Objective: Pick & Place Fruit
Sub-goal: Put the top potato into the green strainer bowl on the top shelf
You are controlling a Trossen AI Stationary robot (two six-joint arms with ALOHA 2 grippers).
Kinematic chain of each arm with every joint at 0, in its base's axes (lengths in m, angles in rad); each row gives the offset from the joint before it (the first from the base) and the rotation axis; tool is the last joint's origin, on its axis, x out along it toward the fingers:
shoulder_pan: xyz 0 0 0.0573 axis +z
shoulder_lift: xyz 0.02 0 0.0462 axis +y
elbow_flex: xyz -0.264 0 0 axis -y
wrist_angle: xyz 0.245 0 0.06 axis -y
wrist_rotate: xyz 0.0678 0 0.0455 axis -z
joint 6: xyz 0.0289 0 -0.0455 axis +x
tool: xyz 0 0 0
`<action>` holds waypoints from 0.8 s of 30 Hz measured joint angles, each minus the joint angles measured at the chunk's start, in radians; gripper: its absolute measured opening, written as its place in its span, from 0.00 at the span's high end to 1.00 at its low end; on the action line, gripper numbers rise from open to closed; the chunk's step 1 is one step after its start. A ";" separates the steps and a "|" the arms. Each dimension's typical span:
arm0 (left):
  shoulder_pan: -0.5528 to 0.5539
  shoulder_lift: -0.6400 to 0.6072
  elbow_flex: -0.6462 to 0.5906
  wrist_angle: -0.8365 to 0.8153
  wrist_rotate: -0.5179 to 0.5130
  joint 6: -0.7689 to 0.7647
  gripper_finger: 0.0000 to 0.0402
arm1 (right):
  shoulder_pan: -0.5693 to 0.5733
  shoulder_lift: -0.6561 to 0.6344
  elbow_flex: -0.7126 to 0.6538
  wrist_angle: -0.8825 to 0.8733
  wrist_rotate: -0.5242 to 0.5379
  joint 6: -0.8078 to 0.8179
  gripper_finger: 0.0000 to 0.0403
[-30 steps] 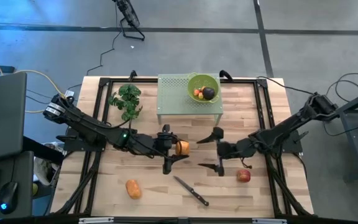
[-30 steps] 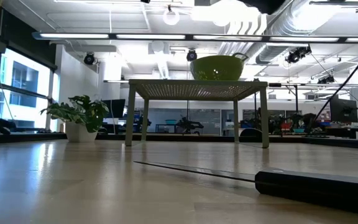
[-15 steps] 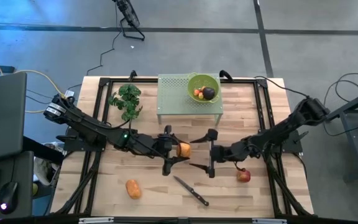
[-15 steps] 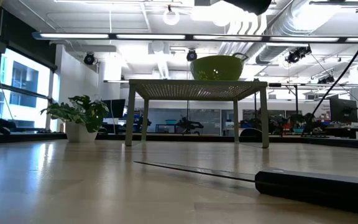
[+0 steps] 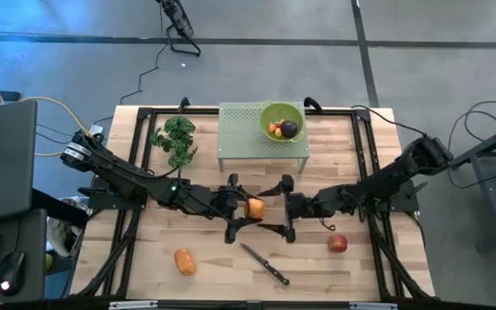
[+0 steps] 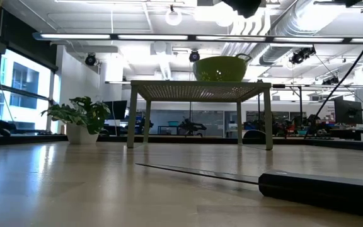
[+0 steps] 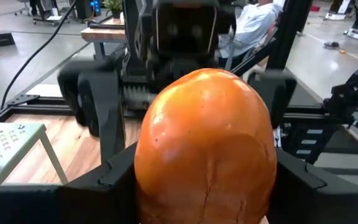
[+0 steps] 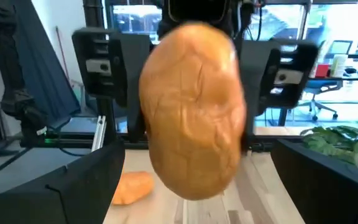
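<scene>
From my station I can read no text, label, brand, number or sign in any of the views; nothing on the worktop or in the room behind it carries lettering I can make out.

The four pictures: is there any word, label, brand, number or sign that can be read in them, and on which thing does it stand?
None can be read.
Fruit, bowl, knife: no print visible.
Monitors in the room: too blurred to read.
</scene>
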 joint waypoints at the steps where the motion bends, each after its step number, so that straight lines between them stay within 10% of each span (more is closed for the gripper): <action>1: 0.000 0.000 0.000 0.003 0.000 0.008 0.42 | 0.000 0.016 -0.001 0.016 -0.002 -0.007 0.01; 15: 0.000 0.000 0.000 0.037 0.000 0.035 0.42 | -0.032 0.139 0.000 0.259 -0.027 -0.069 0.03; 24: 0.000 0.000 0.000 0.044 -0.001 0.035 0.42 | -0.056 0.139 0.004 0.280 -0.080 -0.061 0.20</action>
